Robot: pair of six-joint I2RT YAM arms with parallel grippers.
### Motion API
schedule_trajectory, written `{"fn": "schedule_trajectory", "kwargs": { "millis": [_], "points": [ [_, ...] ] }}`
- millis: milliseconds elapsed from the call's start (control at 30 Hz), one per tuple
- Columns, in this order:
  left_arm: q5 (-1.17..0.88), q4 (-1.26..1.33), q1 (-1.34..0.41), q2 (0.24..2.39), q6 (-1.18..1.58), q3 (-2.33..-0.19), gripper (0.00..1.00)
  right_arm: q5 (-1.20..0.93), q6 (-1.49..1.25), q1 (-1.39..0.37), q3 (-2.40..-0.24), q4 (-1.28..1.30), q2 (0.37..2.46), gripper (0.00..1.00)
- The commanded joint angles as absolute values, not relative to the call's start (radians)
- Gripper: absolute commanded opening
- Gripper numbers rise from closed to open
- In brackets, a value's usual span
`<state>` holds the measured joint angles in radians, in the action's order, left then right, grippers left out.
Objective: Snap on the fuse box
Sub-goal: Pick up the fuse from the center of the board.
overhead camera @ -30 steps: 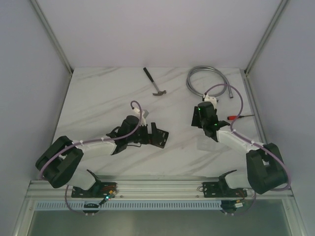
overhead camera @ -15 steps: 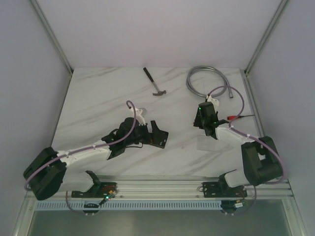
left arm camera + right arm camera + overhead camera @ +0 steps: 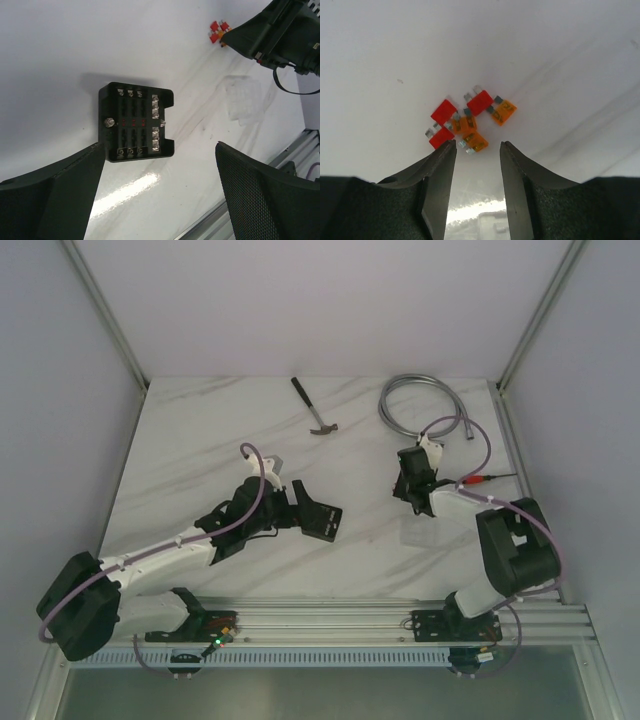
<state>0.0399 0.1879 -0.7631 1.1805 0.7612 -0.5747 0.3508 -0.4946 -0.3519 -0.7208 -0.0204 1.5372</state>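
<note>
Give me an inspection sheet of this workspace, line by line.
Surface: white marbled table, some glare.
Job's things: fuse box lies flat, uncovered, fuse slots empty; clear cover lies apart from it.
Clutter: loose fuses, hammer, metal hose, screwdriver.
Grippers: left gripper open above the fuse box; right gripper open at the loose fuses.
Cables: purple cables loop along both arms.
Surroundings: plain walls, aluminium frame.
</note>
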Motion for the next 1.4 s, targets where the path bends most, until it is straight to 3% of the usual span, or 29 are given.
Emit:
{"fn": "schedule_trajectory", "kwargs": {
  "millis": [0, 633, 967, 1367],
  "points": [
    [0.062, 0.16, -0.749, 1.169, 0.738, -0.562, 1.0, 0.389, -0.491, -0.347, -0.774, -0.059, 1.601, 0.47],
    [0.055, 0.16, -0.744, 1.183, 0.736, -0.565, 1.0, 0.23, -0.32, -0.439, -0.781, -0.002, 1.632, 0.29],
    [0.05, 0.16, -0.744, 1.183, 0.738, -0.563, 1.0, 0.156, -0.236, -0.485, -0.815, 0.1, 1.606, 0.32],
    [0.057, 0.16, -0.743, 1.205, 0.726, -0.559, 1.0, 0.367, -0.269, -0.498, -0.834, 0.227, 1.602, 0.44]
  ]
}}
